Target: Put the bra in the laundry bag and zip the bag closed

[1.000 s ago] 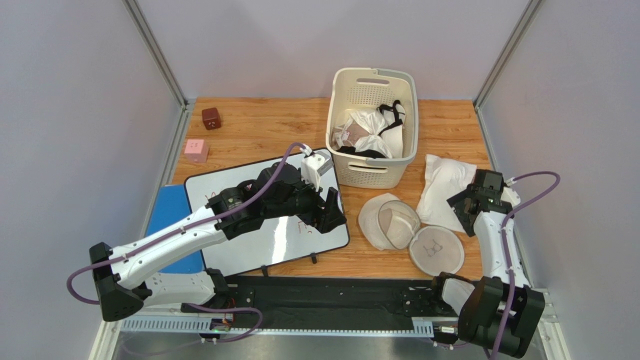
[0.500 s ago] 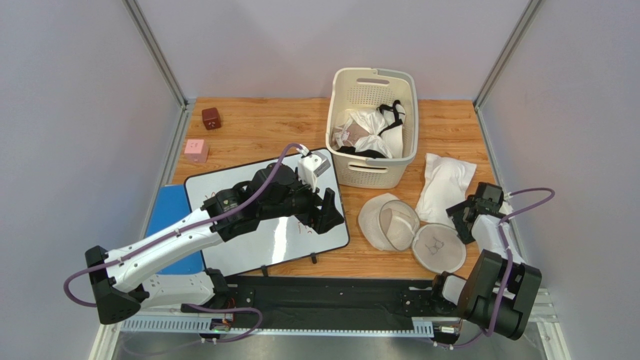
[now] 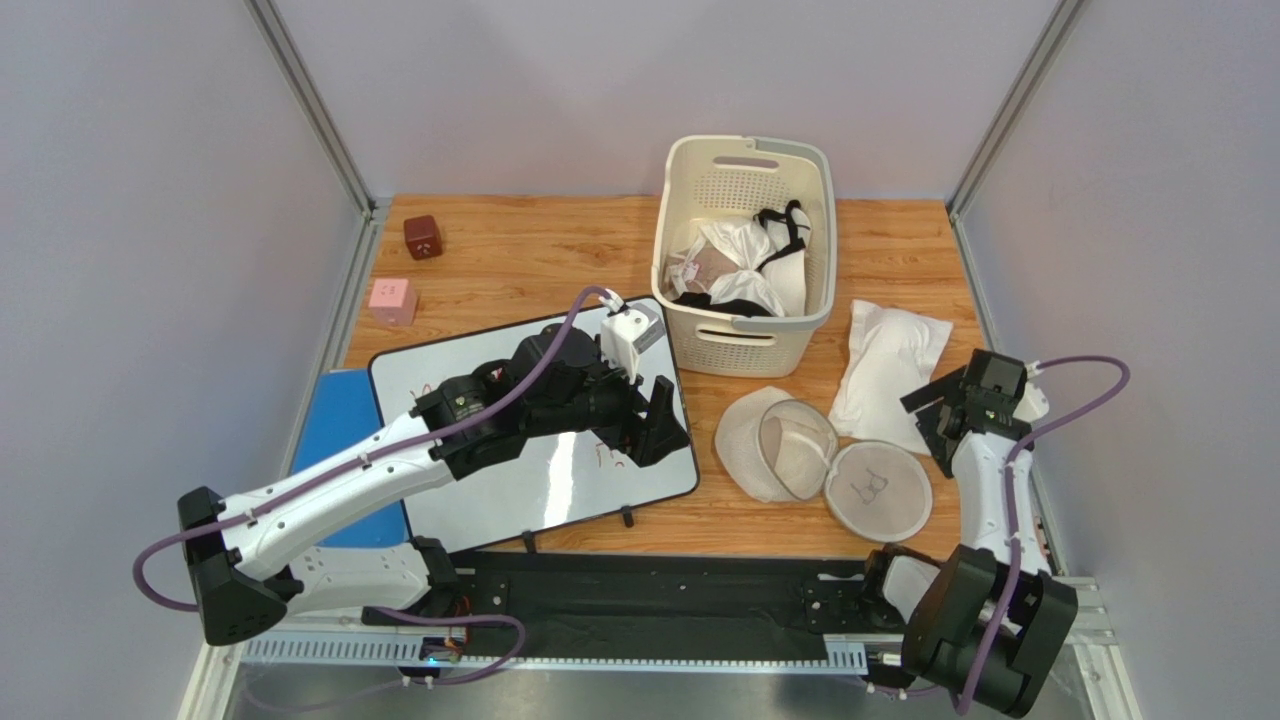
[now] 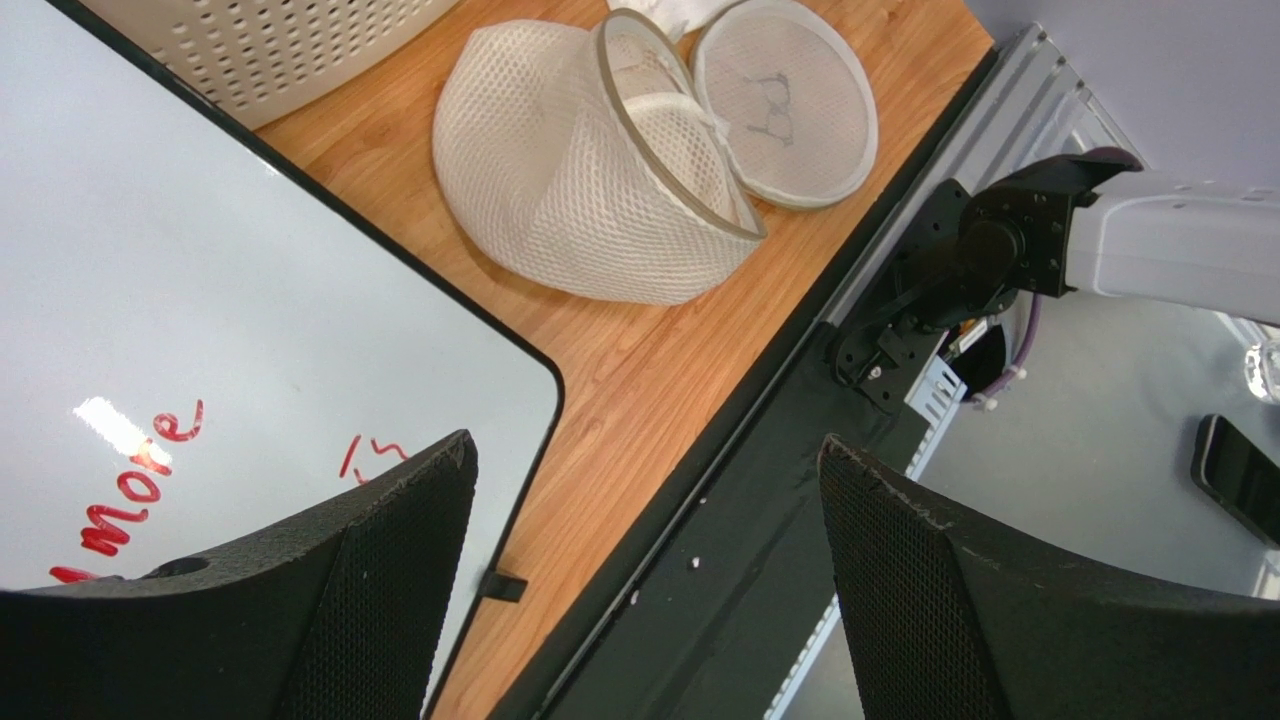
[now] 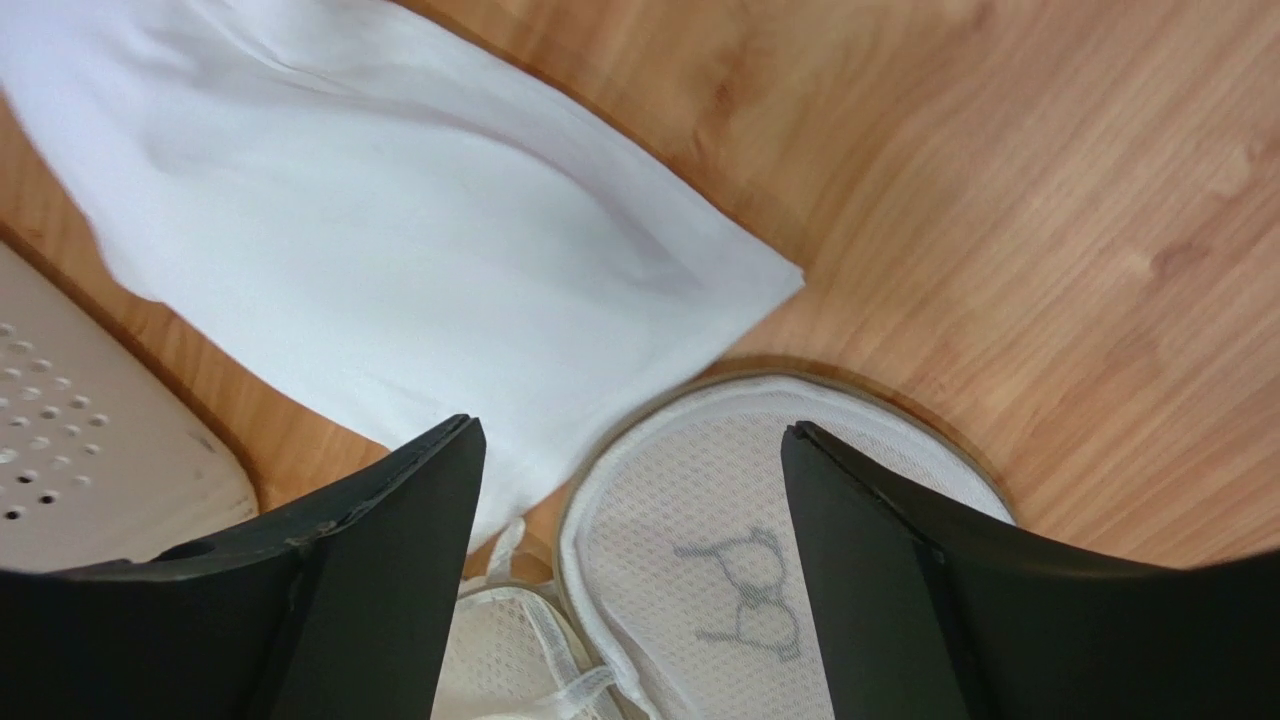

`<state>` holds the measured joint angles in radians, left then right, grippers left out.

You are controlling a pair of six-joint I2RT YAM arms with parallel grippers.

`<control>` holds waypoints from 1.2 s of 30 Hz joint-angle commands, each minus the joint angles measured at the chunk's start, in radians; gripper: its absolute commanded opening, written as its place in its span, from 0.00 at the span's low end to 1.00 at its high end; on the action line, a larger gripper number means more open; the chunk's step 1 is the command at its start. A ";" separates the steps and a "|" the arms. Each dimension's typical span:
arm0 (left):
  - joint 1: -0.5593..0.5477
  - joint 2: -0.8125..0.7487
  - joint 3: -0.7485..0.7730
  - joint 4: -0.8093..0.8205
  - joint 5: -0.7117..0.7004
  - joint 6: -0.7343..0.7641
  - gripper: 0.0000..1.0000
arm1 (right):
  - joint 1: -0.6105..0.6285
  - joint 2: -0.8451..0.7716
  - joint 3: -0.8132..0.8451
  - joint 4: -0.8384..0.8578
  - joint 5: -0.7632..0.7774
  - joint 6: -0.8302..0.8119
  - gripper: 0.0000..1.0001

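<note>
The laundry bag lies unzipped on the wooden table, its dome half tipped up and its flat half beside it. Both halves show in the left wrist view, dome and flat half. The white bra lies folded behind the bag. My right gripper hovers open by the bra's near right corner, with nothing between its fingers. Its wrist view looks down on the bra and the flat half below the gripper. My left gripper is open and empty over the whiteboard's right edge.
A cream slatted basket holding mixed garments stands behind the bag. A whiteboard with red writing lies under the left arm, with a blue pad at its left. A pink block and a brown cube sit at far left.
My right gripper has hardly moved from the bra's right edge, and its jaws stand wider. The left arm has hardly moved.
</note>
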<state>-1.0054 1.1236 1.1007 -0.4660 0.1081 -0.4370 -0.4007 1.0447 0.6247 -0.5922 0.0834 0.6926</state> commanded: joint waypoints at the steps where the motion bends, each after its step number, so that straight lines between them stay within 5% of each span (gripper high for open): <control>1: 0.008 -0.011 -0.015 0.030 0.005 0.050 0.89 | -0.009 0.073 0.086 0.142 -0.032 -0.135 0.75; 7: 0.008 -0.051 -0.027 0.030 0.001 0.081 0.90 | -0.049 0.279 0.029 0.411 -0.200 -0.159 0.71; 14: 0.008 -0.059 -0.042 0.032 0.002 0.087 0.90 | -0.049 0.367 -0.002 0.471 -0.132 -0.225 0.71; 17: 0.008 -0.054 -0.038 0.030 0.002 0.086 0.90 | -0.049 0.377 -0.026 0.503 -0.135 -0.229 0.65; 22: 0.008 -0.047 -0.021 0.017 0.001 0.087 0.90 | -0.049 0.422 -0.030 0.561 -0.189 -0.239 0.35; 24: 0.010 -0.045 -0.015 0.006 -0.005 0.087 0.90 | -0.049 0.433 -0.016 0.536 -0.189 -0.237 0.16; 30: 0.011 -0.031 0.007 -0.003 0.011 0.072 0.90 | -0.044 0.324 0.059 0.358 -0.169 -0.203 0.00; 36: 0.010 -0.018 0.025 0.004 0.053 0.044 0.90 | -0.044 0.160 0.142 0.113 -0.168 -0.134 0.00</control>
<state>-0.9989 1.1030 1.0760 -0.4808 0.1238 -0.3790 -0.4473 1.3060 0.6792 -0.2974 -0.0956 0.5079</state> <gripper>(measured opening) 0.902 0.006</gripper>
